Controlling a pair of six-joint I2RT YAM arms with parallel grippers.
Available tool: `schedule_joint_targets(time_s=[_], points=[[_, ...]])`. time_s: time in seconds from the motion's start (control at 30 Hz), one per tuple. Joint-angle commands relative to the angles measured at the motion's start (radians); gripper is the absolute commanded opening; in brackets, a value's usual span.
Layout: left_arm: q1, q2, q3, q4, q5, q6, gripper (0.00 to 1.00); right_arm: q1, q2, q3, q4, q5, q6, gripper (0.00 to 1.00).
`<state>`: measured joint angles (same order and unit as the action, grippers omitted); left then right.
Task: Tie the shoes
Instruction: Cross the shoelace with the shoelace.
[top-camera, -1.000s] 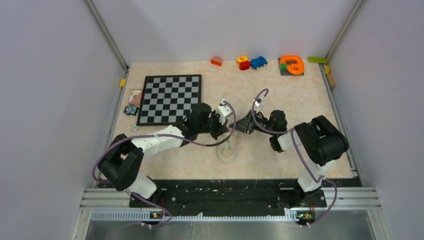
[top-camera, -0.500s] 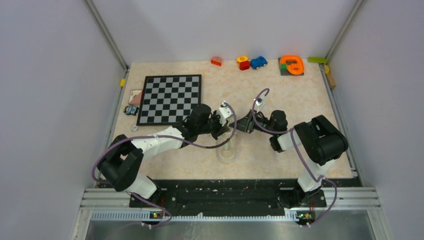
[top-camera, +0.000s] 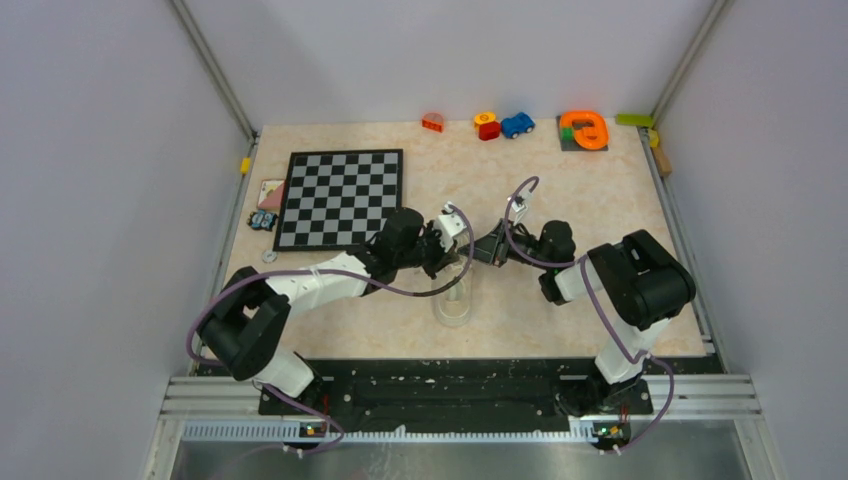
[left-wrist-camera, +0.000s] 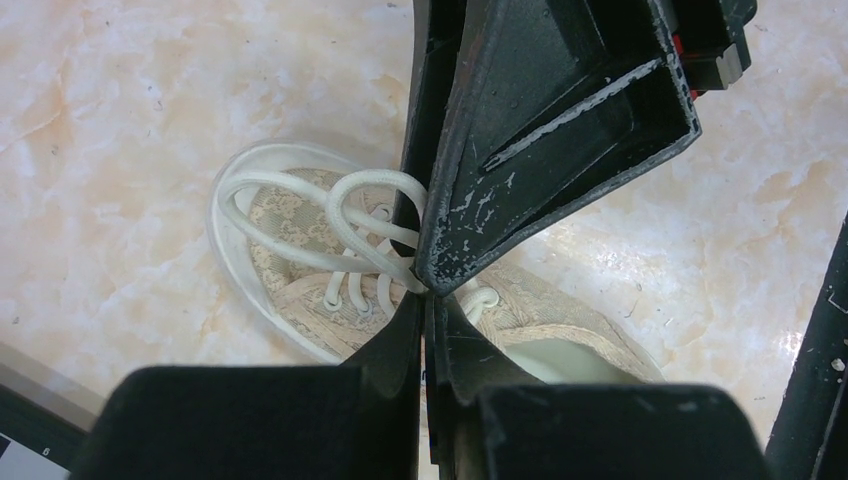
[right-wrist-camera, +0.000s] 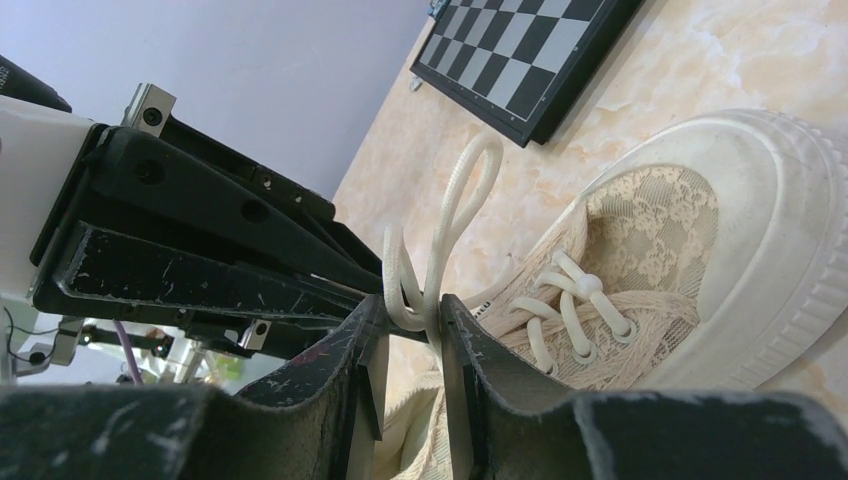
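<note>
**First onlooker:** What were the two hands doing when you looked?

**Second onlooker:** They met tip to tip above the pale marbled table (top-camera: 560, 210). The right gripper (right-wrist-camera: 420, 318) was part open around a doubled loop of the white laces (right-wrist-camera: 455, 215). Two strands ran down between its fingers, and the loop stood up above them.

**First onlooker:** And the other one?

**Second onlooker:** The left gripper (left-wrist-camera: 428, 312) had its fingers pressed together. Their tips sat right against the right gripper's tips, just where the loop began. (Whether a strand was caught between them I could not tell; the black fingers hid that spot.)

**First onlooker:** Where was the shoe?

**Second onlooker:** The shoe (top-camera: 452, 300) was cream, with a lacy fabric upper and a pale rubber toe. It lay sole down on the table, directly beneath both sets of fingertips. In the left wrist view its toe reached out to the left of the fingers and its open collar to the right. The lace loops stood up at the fingertips above the toe fabric, and the lower eyelets were threaded.

**First onlooker:** Anything else close by?

**Second onlooker:** A black-and-white chessboard (top-camera: 340, 197) lay flat on the table, off to the far left of the left gripper and well apart from the shoe.
</note>
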<state>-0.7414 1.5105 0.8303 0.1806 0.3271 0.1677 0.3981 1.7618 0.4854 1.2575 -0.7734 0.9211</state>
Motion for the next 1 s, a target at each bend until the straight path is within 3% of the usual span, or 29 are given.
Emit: schedule_joint_targets(time_s=[0.0, 0.5, 0.77, 0.97], points=[[-0.006, 0.005, 0.037, 0.055, -0.002, 0.014, 0.03, -0.003, 0.018, 0.019, 0.069, -0.019, -0.001, 0.28], [-0.006, -0.013, 0.013, 0.093, 0.065, 0.033, 0.04, -0.003, 0.023, 0.029, 0.038, -0.013, -0.017, 0.27], [-0.007, 0.000, 0.036, 0.077, 0.026, 0.030, 0.07, -0.003, 0.023, 0.029, 0.049, -0.032, -0.017, 0.00], [-0.008, -0.032, 0.018, 0.060, -0.028, 0.014, 0.22, -0.004, 0.009, 0.023, 0.024, -0.017, -0.040, 0.00]])
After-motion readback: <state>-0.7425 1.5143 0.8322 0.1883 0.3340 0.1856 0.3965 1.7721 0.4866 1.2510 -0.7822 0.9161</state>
